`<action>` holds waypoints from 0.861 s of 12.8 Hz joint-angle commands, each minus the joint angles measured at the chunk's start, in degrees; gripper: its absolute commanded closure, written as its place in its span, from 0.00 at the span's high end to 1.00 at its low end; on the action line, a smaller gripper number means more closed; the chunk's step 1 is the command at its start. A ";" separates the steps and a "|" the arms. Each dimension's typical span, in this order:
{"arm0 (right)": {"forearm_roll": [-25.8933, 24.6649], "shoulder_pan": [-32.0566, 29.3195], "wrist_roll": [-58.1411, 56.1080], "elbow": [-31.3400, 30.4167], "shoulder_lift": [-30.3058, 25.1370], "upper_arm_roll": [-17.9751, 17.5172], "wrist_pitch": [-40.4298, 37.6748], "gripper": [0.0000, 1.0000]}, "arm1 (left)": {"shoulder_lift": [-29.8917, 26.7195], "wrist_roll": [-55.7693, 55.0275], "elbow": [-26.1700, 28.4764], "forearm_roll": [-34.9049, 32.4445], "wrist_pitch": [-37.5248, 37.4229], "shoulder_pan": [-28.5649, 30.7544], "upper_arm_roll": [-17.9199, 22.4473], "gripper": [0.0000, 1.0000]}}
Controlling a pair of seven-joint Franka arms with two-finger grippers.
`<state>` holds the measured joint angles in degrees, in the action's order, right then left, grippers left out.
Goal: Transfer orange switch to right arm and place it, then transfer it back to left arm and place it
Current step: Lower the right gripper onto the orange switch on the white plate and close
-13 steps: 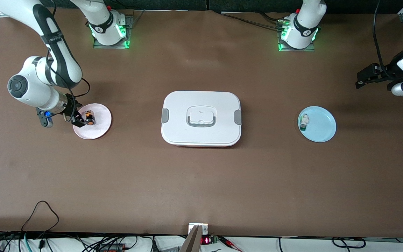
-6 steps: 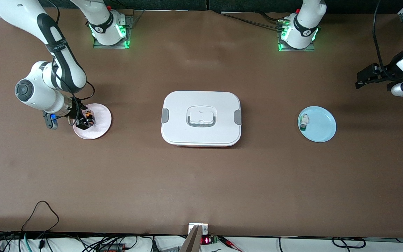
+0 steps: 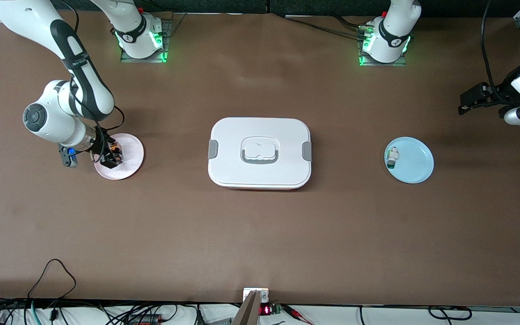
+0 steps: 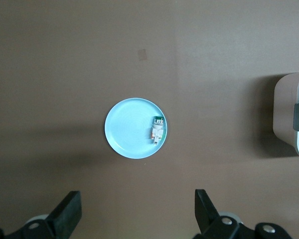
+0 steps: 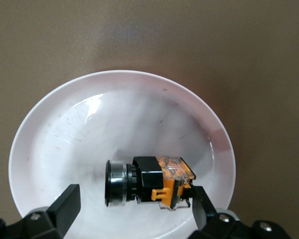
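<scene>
at the right arm's end of the table, the right gripper (image 3: 110, 158) is down over a pale pink plate (image 3: 130, 164). the orange switch (image 3: 115, 151) lies on its side on that plate, and the right wrist view shows it (image 5: 148, 183) between the two black fingers (image 5: 65, 205), which stand wide apart, one on each flank. one fingertip sits just beside the orange-black rear of the switch; whether it touches is not clear. the other finger is apart from the silver-ringed button end. nothing is gripped. the plate (image 5: 50, 134) shows a glossy, faintly scuffed surface.

the box (image 3: 260, 152) sits mid-table with lid on, grey handle on top, grey clips at both short ends, reddish edge showing along the side nearer the front camera. it lies between the pink plate and a light blue plate (image 3: 415, 162), well apart from both.

on the blue plate, at the rim toward the box, lies a small white part with a green tip (image 3: 392, 157). the left wrist view shows this plate (image 4: 124, 129) with the part (image 4: 157, 129) on it, and one end of the box (image 4: 294, 117) at the frame edge.

the left gripper (image 3: 470, 101) waits high over the table edge at the left arm's end, its fingers (image 4: 67, 214) spread open and empty.

a loose black cable (image 3: 52, 275) lies on the table edge nearest the front camera.
</scene>
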<state>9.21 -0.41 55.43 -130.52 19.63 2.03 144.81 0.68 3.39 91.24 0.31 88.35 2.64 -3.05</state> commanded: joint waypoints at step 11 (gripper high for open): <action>1.16 -0.38 -1.29 0.18 -0.29 -0.62 -0.32 0.99 | 0.20 -0.40 -0.45 -0.48 -0.19 0.44 -0.20 1.00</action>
<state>9.21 -0.41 55.40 -130.27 20.24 1.98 145.54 0.69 3.39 91.24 0.31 88.35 2.81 -3.00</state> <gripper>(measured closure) 0.009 0.000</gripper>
